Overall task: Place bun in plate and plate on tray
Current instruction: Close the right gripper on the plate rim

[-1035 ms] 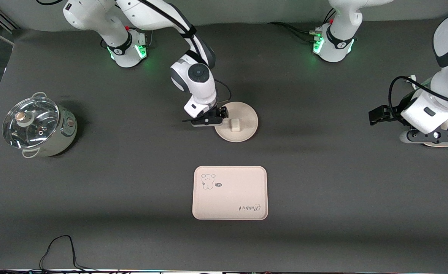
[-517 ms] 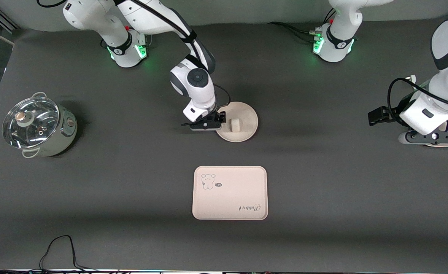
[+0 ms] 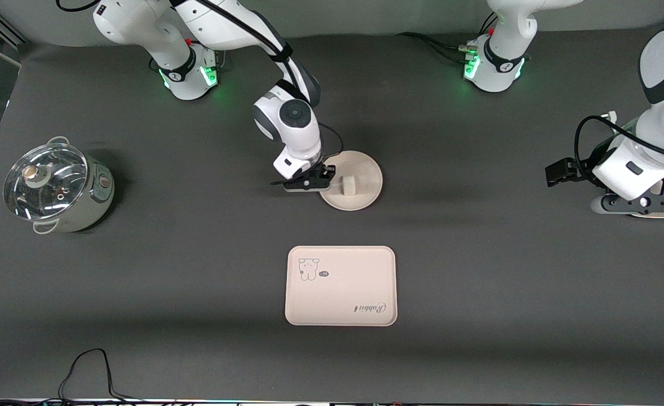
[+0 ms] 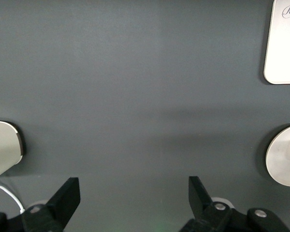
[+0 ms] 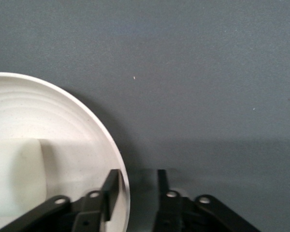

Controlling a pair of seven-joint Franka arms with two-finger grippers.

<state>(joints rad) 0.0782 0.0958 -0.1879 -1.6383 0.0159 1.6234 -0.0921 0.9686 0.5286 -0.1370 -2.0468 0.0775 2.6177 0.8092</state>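
The small white bun (image 3: 348,184) lies in the round cream plate (image 3: 362,167) at the table's middle. My right gripper (image 3: 327,171) is low at the plate's rim, on the side toward the right arm's end. It is closing, with one finger inside the rim and one outside. The right wrist view shows the gripper (image 5: 137,181), the plate (image 5: 48,111) and the bun (image 5: 14,174). The tray (image 3: 340,286) with "Rabbit" lettering lies nearer the front camera than the plate. My left gripper (image 3: 642,208) waits open over the table at the left arm's end and shows in its wrist view (image 4: 134,191).
A glass-lidded pot (image 3: 56,186) stands at the right arm's end. A black cable (image 3: 84,366) lies near the front edge. The left wrist view shows the tray's corner (image 4: 282,43), the plate (image 4: 282,159) and a cream object (image 4: 2,150) by the gripper.
My right gripper has shifted slightly at the plate's rim. The plate and bun have not moved. The left arm has not moved.
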